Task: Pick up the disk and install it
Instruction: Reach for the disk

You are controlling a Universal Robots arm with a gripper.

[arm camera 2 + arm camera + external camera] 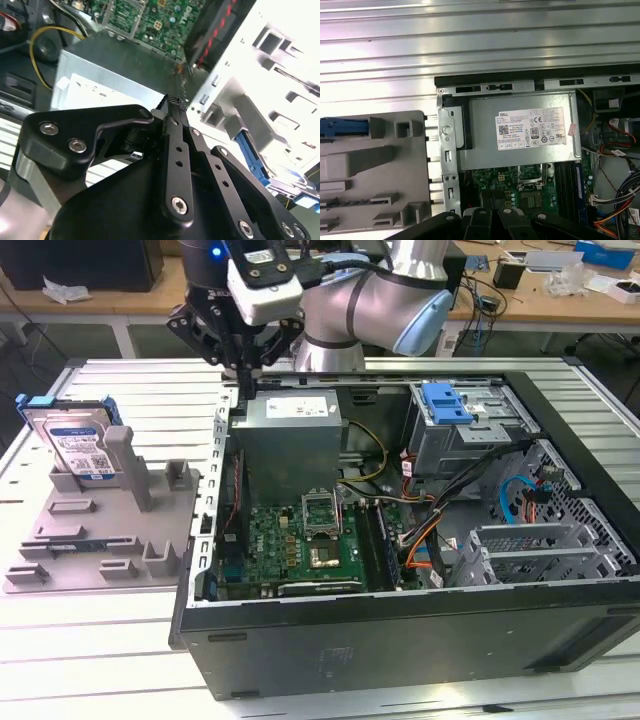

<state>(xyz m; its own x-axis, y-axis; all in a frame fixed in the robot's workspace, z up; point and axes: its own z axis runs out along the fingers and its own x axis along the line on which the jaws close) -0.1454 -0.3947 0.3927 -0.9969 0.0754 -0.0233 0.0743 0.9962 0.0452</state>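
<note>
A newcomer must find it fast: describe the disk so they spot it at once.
On the exterior view's left of the open computer case lies a grey fixture. The disk stands propped at its far end: flat, silver, with a white-and-blue label and blue frame, unlike the boxy grey power supply inside the case.

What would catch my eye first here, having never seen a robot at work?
The big black computer case lies open in the middle of the exterior view, its green circuit board and grey power supply bared. Above the power supply's back corner hangs the robot arm's black pincer, shut and empty. At the exterior view's left, the disk in its blue frame stands on edge in a grey holder.
</note>
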